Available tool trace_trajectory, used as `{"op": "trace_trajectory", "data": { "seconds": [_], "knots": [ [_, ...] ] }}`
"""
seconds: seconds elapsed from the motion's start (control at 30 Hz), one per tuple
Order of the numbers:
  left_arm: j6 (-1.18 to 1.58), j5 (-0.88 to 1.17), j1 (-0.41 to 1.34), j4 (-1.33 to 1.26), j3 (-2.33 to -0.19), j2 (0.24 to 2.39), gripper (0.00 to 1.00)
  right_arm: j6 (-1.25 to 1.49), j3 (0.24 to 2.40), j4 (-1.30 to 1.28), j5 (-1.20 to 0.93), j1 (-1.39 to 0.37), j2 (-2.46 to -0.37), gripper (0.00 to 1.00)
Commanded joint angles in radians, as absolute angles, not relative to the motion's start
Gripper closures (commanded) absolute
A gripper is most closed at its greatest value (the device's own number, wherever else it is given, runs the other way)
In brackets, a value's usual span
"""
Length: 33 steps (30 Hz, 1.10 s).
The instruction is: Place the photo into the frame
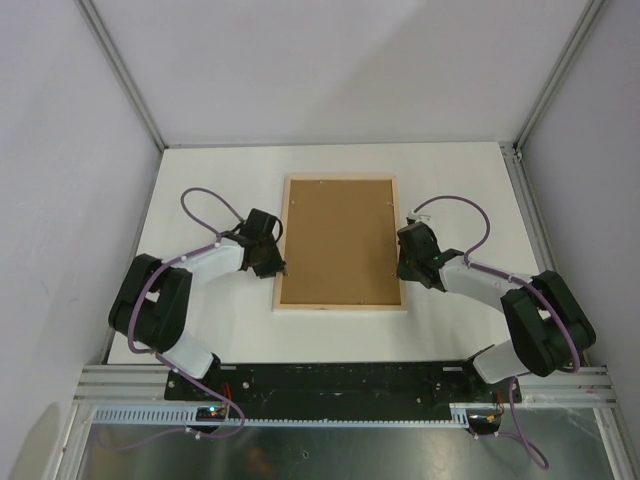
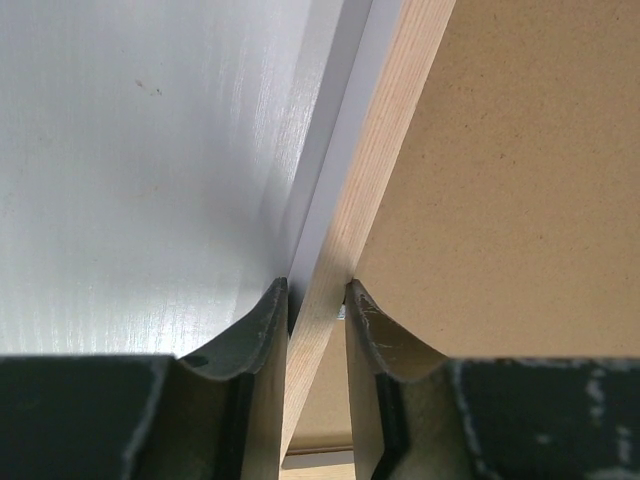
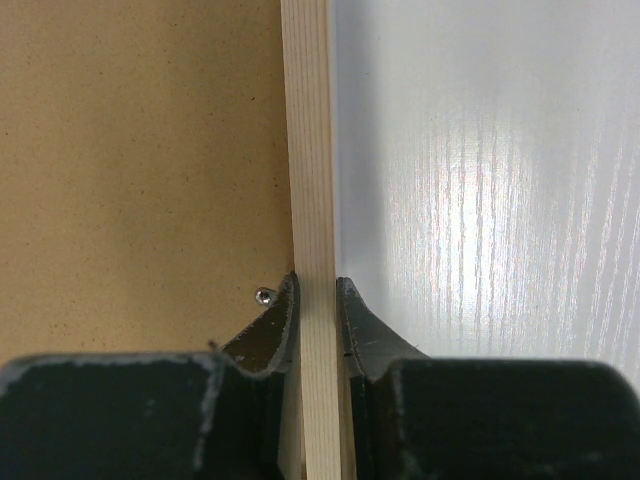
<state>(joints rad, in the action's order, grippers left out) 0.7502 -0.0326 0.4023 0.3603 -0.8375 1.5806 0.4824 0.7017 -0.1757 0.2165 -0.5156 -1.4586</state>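
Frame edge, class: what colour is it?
The frame edge is pale, light wood, clearest in the right wrist view.

1. Left arm [image 1: 165, 300]: elbow folded back by its base, forearm reaching forward and inward, wrist low.
2. Left gripper [image 1: 275, 262]: jaws narrow, one finger [image 2: 250, 335] on each side of the frame [image 2: 375, 170] rail, pinching it.
3. Right arm [image 1: 535, 320]: mirrored pose, elbow folded, forearm angled inward, wrist low.
4. Right gripper [image 1: 403, 262]: fingers [image 3: 360, 330] clamped on the rail running straight between them, pads touching both faces.
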Motion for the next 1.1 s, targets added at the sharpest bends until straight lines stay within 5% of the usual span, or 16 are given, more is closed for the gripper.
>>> {"op": "trace_trajectory", "data": {
  "seconds": [0.0, 0.33, 0.7, 1.07],
  "knots": [
    [0.729, -0.084, 0.388, 0.378, -0.802, 1.583, 0.85, 0.503, 0.705, -0.191, 0.204, -0.525, -1.479, 1.00],
    [0.680, -0.067, 0.387, 0.378, -0.838, 1.567, 0.80, 0.503, 0.714, -0.198, 0.205, -0.526, -1.474, 1.00],
    [0.640, -0.066, 0.378, 0.378, -0.852, 1.554, 0.85, 0.506, 0.730, -0.214, 0.208, -0.528, -1.466, 0.98],
    [0.569, -0.048, 0.371, 0.383, -0.874, 1.550, 0.86, 0.485, 0.784, -0.222, 0.201, -0.483, -1.483, 0.57]
  ]
}}
